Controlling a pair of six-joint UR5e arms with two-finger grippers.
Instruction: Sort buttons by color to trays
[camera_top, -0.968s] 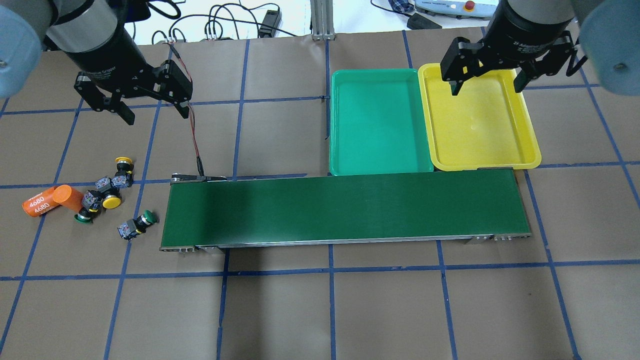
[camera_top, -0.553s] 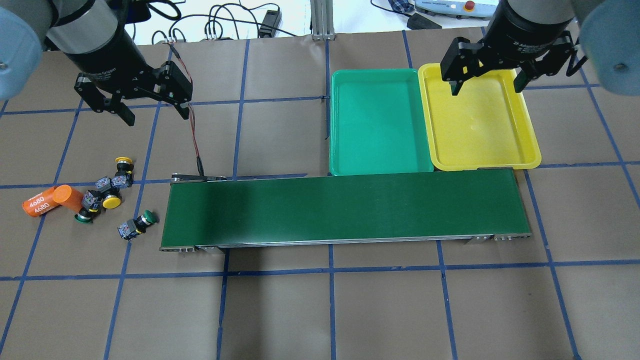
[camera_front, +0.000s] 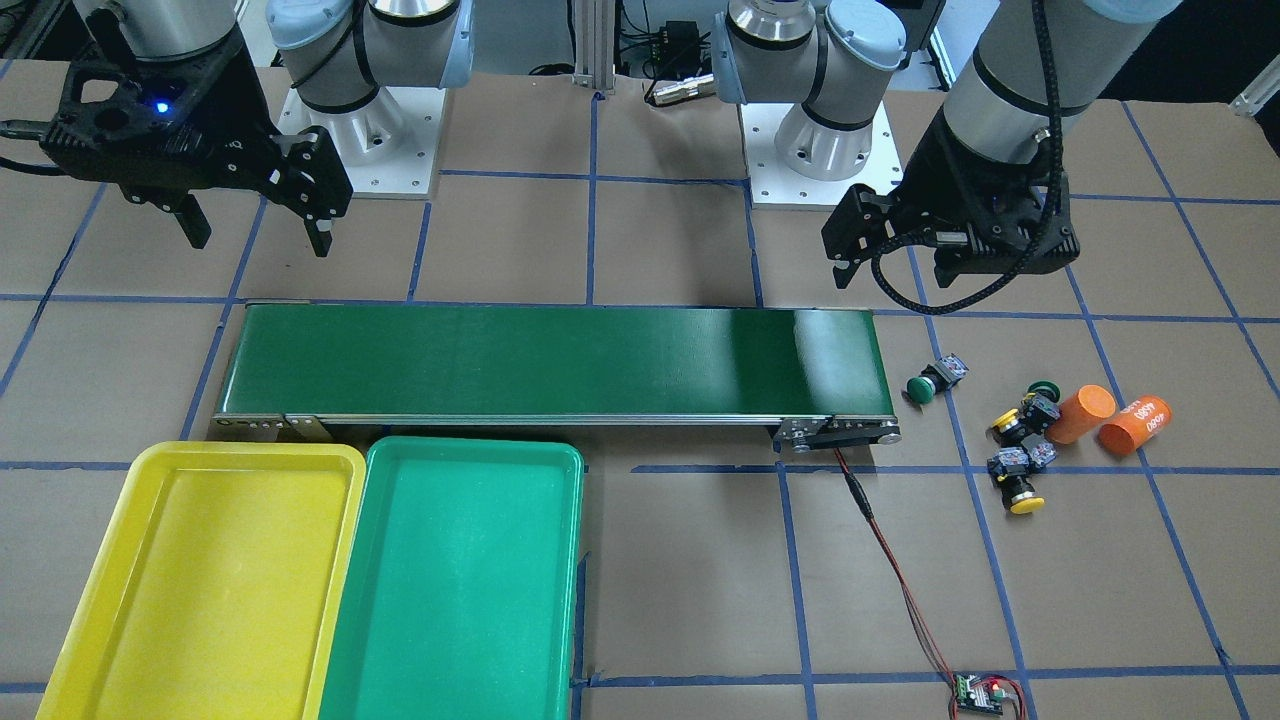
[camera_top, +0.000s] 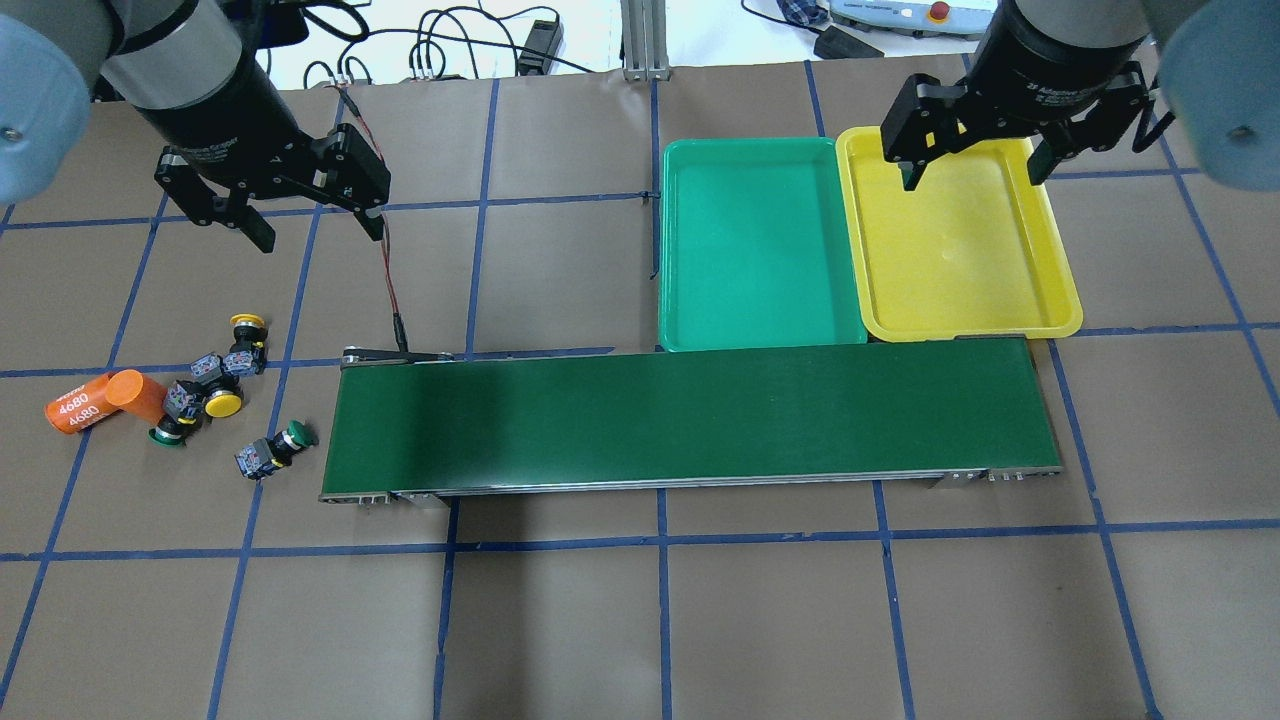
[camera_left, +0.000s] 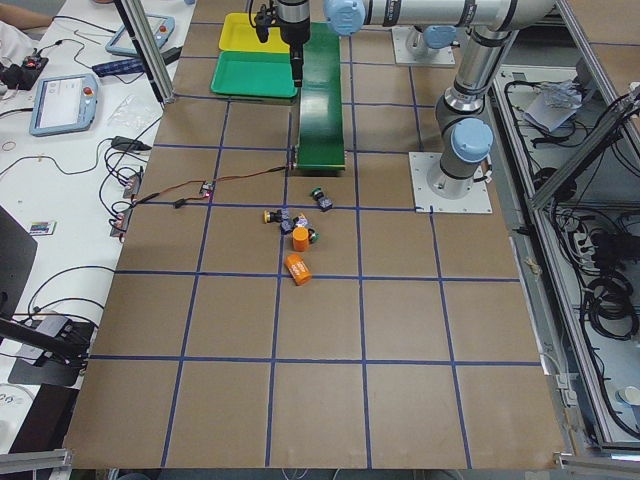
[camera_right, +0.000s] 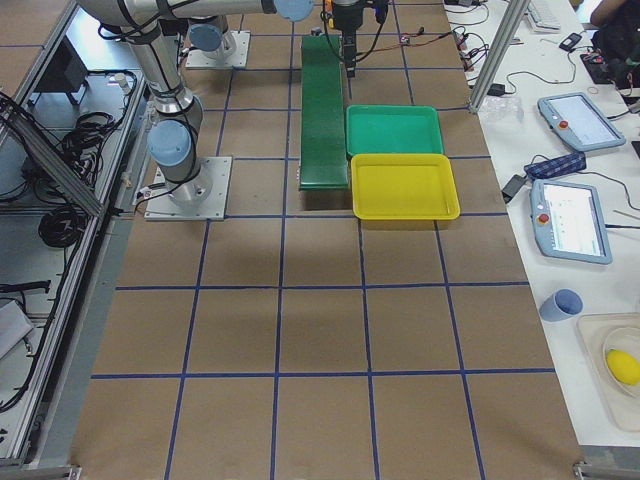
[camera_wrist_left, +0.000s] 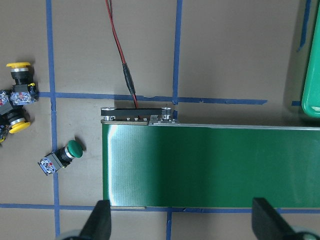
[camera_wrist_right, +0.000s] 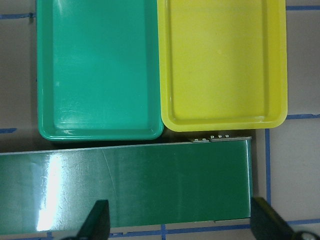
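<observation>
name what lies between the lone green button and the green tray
The conveyor belt, then table paper, lie between green button and green tray, per the overhead view.

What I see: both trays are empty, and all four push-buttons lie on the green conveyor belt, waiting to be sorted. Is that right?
Not quite. The green tray and the yellow tray are indeed empty, but the four push-buttons lie on the table beside the end of the conveyor belt, not on it. The overhead exterior view shows this.

buttons (camera_top: 224, 404) by orange cyl. (camera_top: 95, 402); L of conveyor (camera_top: 690, 420)
</observation>
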